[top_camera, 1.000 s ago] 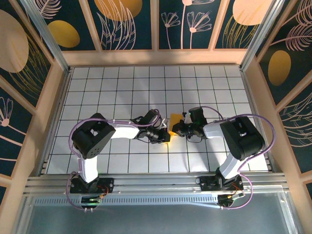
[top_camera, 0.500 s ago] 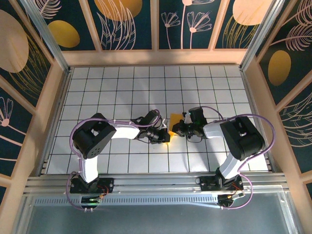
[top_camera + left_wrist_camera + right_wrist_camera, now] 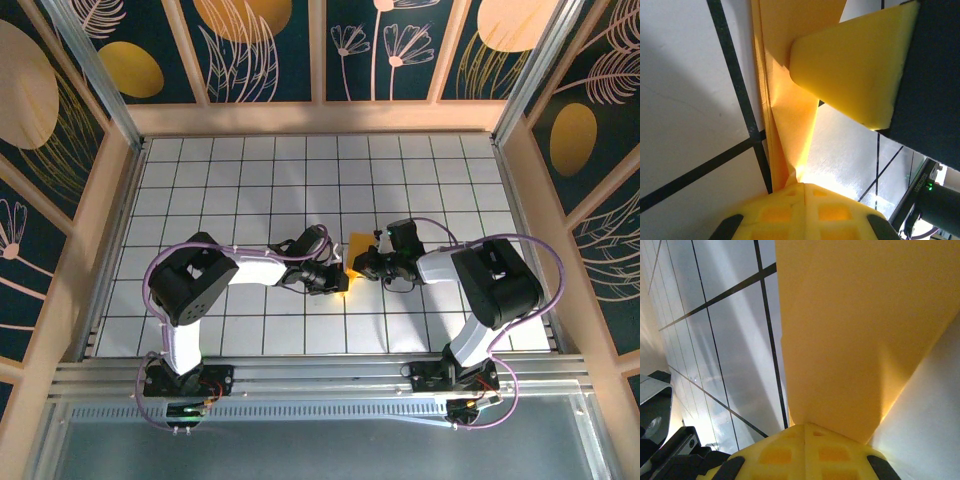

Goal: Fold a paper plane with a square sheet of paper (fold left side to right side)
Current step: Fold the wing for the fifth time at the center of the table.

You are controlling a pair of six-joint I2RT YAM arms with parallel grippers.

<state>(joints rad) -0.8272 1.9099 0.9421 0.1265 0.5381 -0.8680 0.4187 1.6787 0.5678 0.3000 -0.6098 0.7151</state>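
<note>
- Orange-yellow paper (image 3: 356, 246), mid-frame on the tiles (image 3: 250, 180), is pinched by the closed left gripper (image 3: 338, 278) and closed right gripper (image 3: 364, 264).
- Best keep edges matched, then press the crease flat.

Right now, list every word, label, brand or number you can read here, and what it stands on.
None can be read. The orange-yellow paper is plain, the tiled table bears only grid lines, and the wall panels carry only leaf, flower and oval patterns.
</note>
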